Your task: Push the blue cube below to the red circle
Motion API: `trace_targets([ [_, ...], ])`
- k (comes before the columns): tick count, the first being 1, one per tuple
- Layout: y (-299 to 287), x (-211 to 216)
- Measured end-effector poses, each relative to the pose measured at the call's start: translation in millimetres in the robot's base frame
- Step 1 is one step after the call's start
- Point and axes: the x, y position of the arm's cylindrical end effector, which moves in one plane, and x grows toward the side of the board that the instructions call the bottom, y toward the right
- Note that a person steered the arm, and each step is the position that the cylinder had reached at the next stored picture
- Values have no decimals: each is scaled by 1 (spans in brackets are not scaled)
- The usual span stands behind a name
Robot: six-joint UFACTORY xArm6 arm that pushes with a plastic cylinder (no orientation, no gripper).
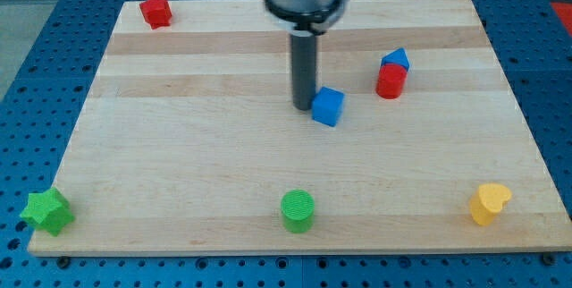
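The blue cube [328, 106] lies near the board's middle, a little toward the view's right. The red circle [391, 81], a short red cylinder, stands up and to the view's right of the cube, with a gap between them. My tip [303, 107] rests on the board at the cube's left side, touching it or nearly so. The dark rod rises from there to the grey arm head at the view's top.
A small blue block [395, 58] sits against the red circle's top side. A red star-like block [155, 12] is at top left, a green star [46, 211] at bottom left, a green cylinder [298, 211] at bottom middle, a yellow heart [489, 204] at bottom right.
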Motion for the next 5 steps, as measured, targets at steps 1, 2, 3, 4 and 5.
trace_targets([
  [1,41,0],
  [2,55,7],
  [3,30,29],
  [4,3,47],
  [5,2,64],
])
